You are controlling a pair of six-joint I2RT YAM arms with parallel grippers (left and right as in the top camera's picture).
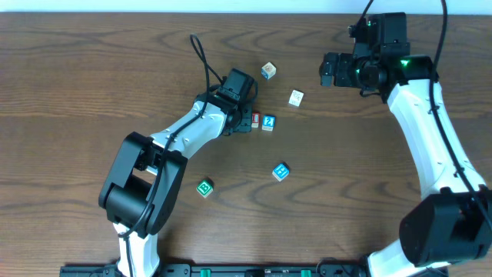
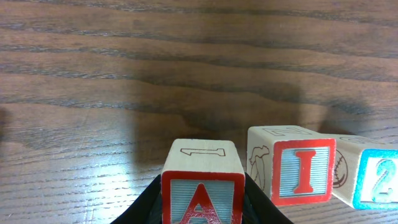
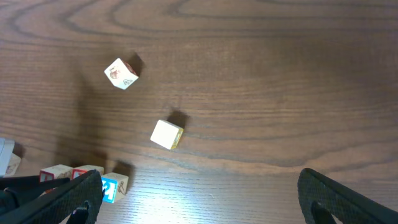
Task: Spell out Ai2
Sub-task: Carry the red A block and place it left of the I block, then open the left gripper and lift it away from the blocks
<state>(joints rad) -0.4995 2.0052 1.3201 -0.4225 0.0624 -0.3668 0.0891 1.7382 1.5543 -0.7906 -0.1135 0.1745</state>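
My left gripper is shut on the red "A" block, which is just above the table. Just to its right stands the red "I" block, and the blue "2" block stands a small gap from that one's right side. In the overhead view the left gripper covers the "A" block, with the "I" block and the "2" block beside it. My right gripper is open and empty, raised at the back right. The right wrist view shows the "2" block at the lower left.
Two loose pale blocks lie behind the row; they also show in the right wrist view. A blue-faced block and a green-faced block lie nearer the front.
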